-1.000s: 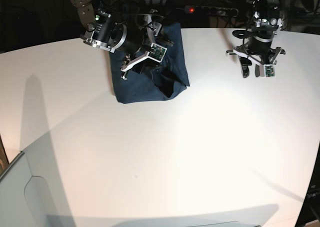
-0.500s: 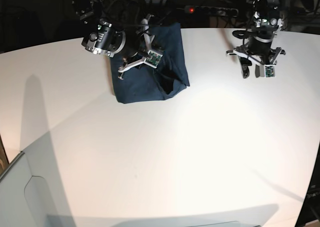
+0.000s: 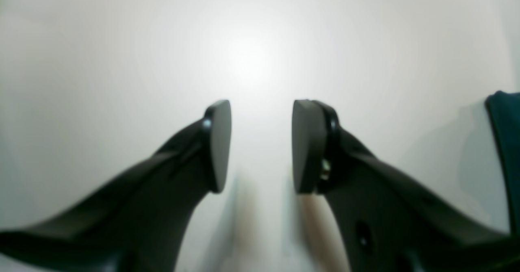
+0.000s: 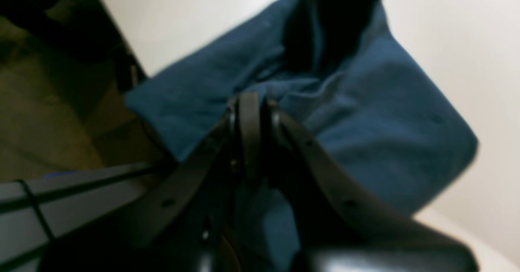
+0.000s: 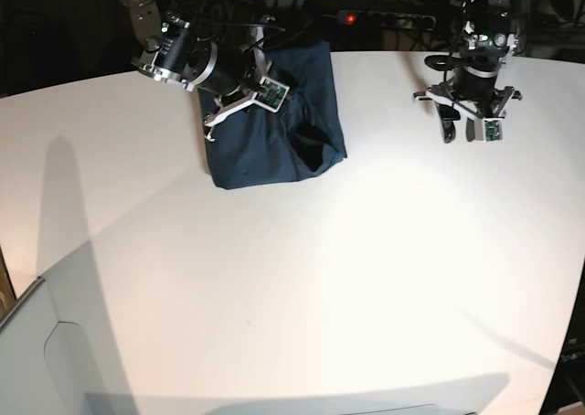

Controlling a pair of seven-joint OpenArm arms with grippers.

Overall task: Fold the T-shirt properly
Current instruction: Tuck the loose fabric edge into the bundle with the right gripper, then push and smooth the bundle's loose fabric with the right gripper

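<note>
Near the table's far edge, left of its middle in the base view, the T-shirt [image 5: 274, 127] lies bunched into a rough dark-blue rectangle on the white table [image 5: 302, 278]. Over its far-left part the right gripper [image 4: 250, 113] has its jaws pressed together, pinching a raised ridge of the cloth (blurred in the wrist view, but fabric gathers right at the tips). Toward the far right corner the left gripper [image 3: 260, 146] hangs above bare tabletop, well apart from the shirt, jaws spread with nothing between them.

T-shirt [image 5: 274, 132] on table [image 5: 347, 278], left gripper [image 5: 460, 133] well apart
</note>
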